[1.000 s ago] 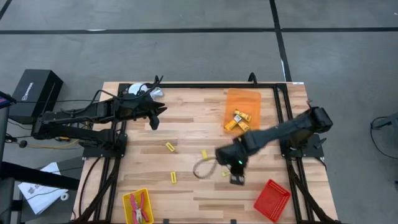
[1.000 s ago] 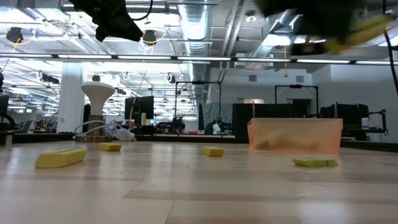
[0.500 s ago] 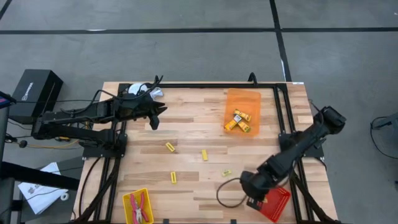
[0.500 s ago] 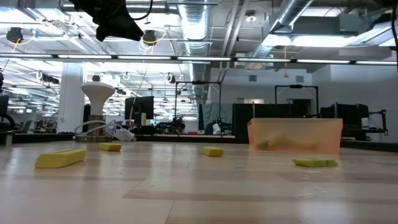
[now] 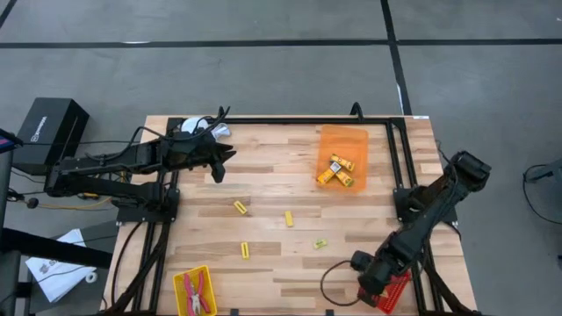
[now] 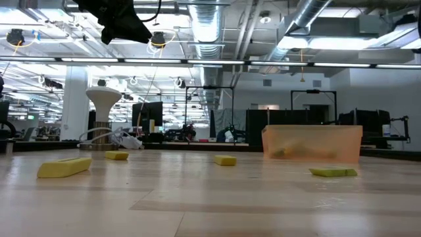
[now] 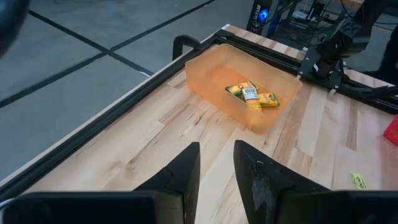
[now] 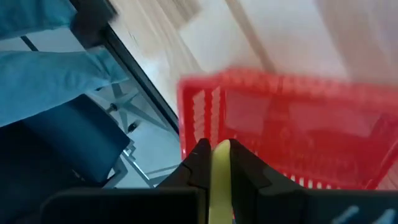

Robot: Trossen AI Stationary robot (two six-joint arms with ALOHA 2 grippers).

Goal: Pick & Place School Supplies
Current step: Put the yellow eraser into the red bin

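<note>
School supplies were split up: four yellow blocks loose mid-counter (image 5: 240,207) (image 5: 288,219) (image 5: 245,250) (image 5: 320,243), a few labelled ones in the orange tray (image 5: 342,140) at the far right side, and one pair of red-handled pliers (image 5: 198,293) in the yellow tray (image 5: 178,286) at the near left edge. Right gripper (image 5: 367,283) hung at the edge of the red basket (image 5: 399,282) at the near right corner, fingers (image 8: 193,163) clamped on a yellow stick (image 8: 219,180); right wrist view showed the stick upright between them with the basket's mesh wall just beyond. Left gripper (image 5: 217,168) waited over the far left part of the counter (image 5: 263,175), near a white round thing (image 5: 195,127) at the back edge; its fingers (image 7: 185,171) stood a little apart, nothing between them. Low view showed four blocks flat on the wood and the orange tray behind them.
</note>
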